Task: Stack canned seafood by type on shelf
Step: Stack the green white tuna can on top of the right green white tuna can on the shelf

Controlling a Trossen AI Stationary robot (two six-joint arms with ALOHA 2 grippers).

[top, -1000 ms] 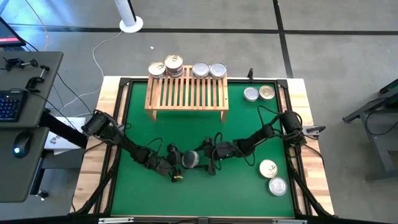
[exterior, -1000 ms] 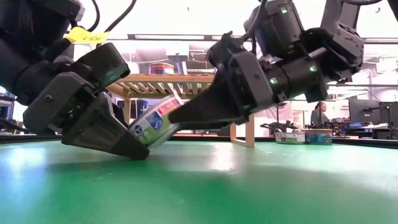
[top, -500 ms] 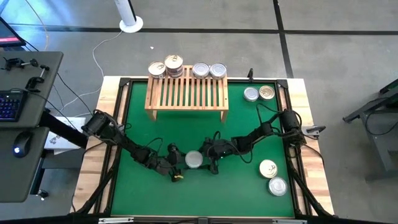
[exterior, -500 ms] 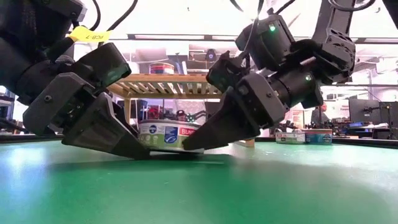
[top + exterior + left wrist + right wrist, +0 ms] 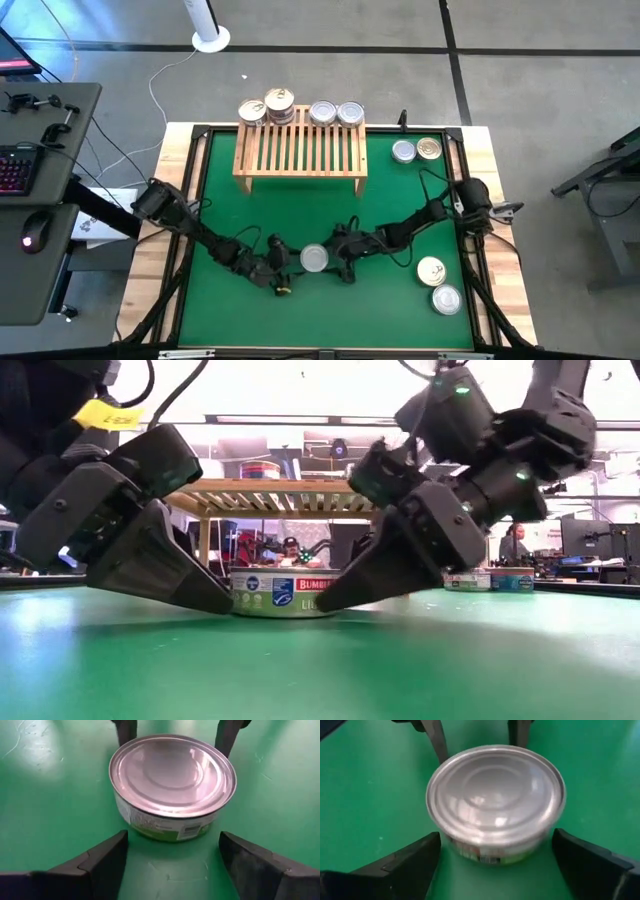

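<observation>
High view: a silver tin (image 5: 314,259) sits flat on the green tabletop (image 5: 300,210), dead between the left hand (image 5: 282,264) and right hand (image 5: 343,258), both spread wide and empty, equally near.

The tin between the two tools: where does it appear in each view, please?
High view: the tin lies in the lower middle of the green mat.
Low view: centre, flat on the mat, below the shelf behind it.
Left wrist view: upper centre, lid up.
Right wrist view: centre, lid up.
Shared landmark: the green mat under the tin.
</observation>
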